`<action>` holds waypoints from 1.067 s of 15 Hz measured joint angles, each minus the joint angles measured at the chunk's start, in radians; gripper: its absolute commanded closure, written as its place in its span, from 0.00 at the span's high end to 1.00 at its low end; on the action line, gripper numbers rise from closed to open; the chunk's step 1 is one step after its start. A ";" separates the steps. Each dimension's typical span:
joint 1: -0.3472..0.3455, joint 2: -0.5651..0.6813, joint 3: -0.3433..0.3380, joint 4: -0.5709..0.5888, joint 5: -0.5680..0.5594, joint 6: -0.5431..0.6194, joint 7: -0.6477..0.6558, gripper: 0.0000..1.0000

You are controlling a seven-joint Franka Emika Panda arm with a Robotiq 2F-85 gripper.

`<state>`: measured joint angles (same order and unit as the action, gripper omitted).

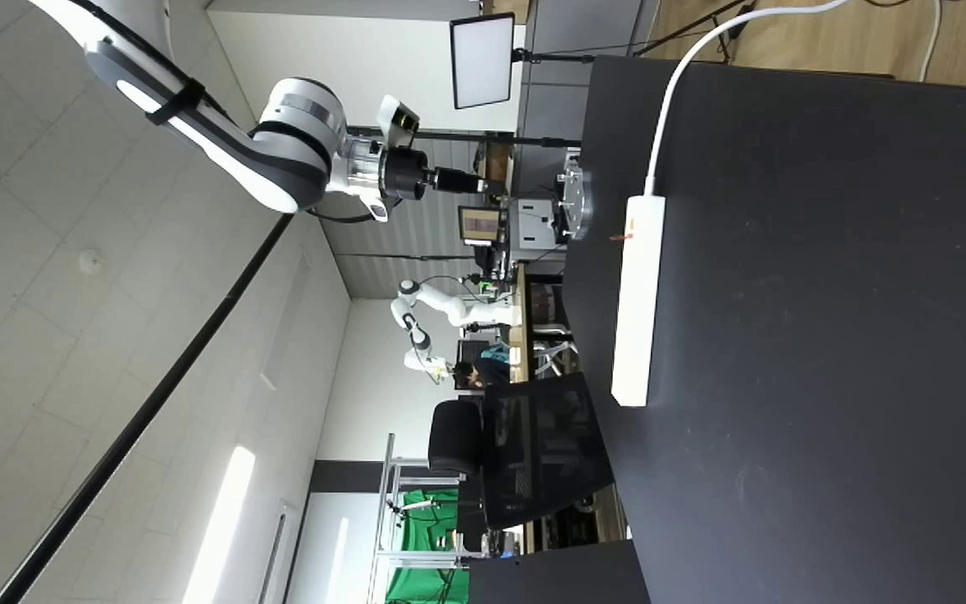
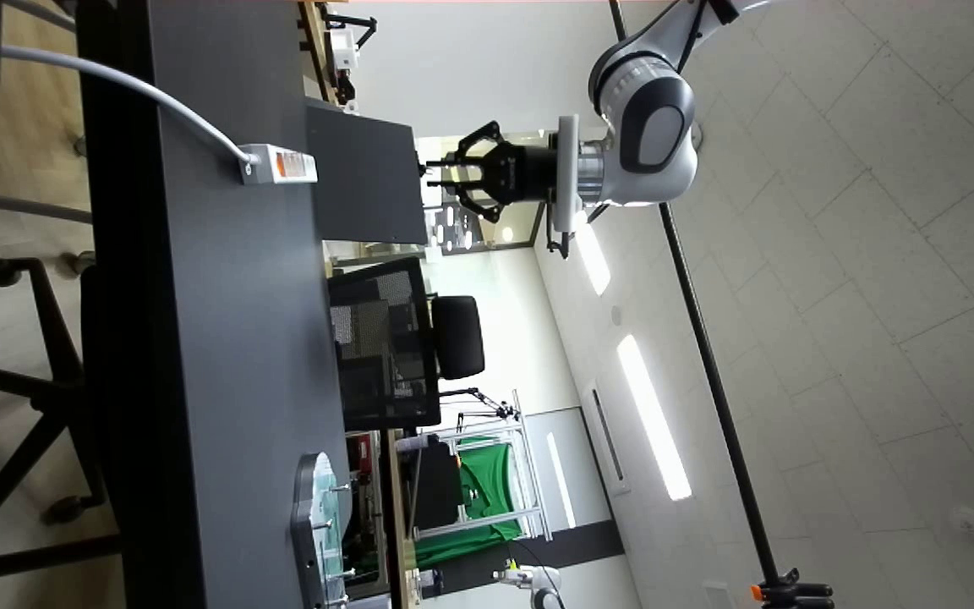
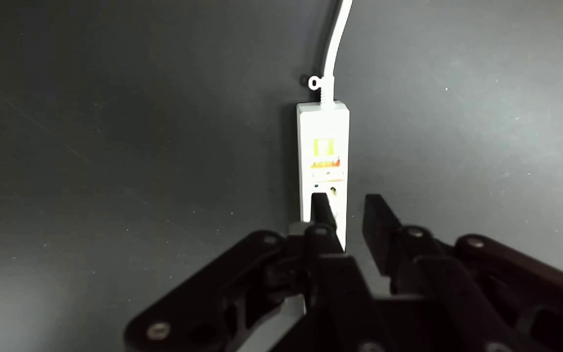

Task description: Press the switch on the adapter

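The adapter (image 1: 641, 300) lies flat on the dark table (image 1: 827, 352), and the gripper (image 2: 430, 173) hangs above it, well apart. It rests with its marked face upward, so its switch can presumably be met by a plain push from overhead, the table beneath taking the load. In the wrist view its length runs from near to far. The white cable (image 3: 335, 41) leaves the far end, and in both exterior views it crosses the table's edge, which leaves the adapter's top free.

The gripper points down, which suits pressing as well as grasping. Its fingers (image 3: 320, 210) are parted and hold nothing. From the wrist, the left one covers part of the adapter, while the right one falls past its right edge; from this height, where they would land is hard to tell. A yellow and orange marking (image 3: 324, 147) sits toward the far end. It may be the switch or only a label; the glare leaves that unsure.

The press looks not yet made. Bringing the fingers together and shifting far and a little left would likely give a firmer, better aimed push. If one of them lands near the side, it could slip off or roll so narrow a body.
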<state>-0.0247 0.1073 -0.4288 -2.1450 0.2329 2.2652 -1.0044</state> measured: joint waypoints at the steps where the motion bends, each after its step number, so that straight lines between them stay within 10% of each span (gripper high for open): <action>1: 0.000 0.000 0.000 0.000 0.000 0.000 0.000 0.25; 2: 0.000 0.000 0.000 0.000 0.000 0.000 0.000 0.06; 4: -0.018 0.000 0.019 0.000 -0.002 0.000 0.000 0.00; 16: -0.154 0.253 0.297 0.096 -0.006 0.096 0.001 0.00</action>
<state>-0.1786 0.3607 -0.1320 -2.0489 0.2266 2.3612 -1.0034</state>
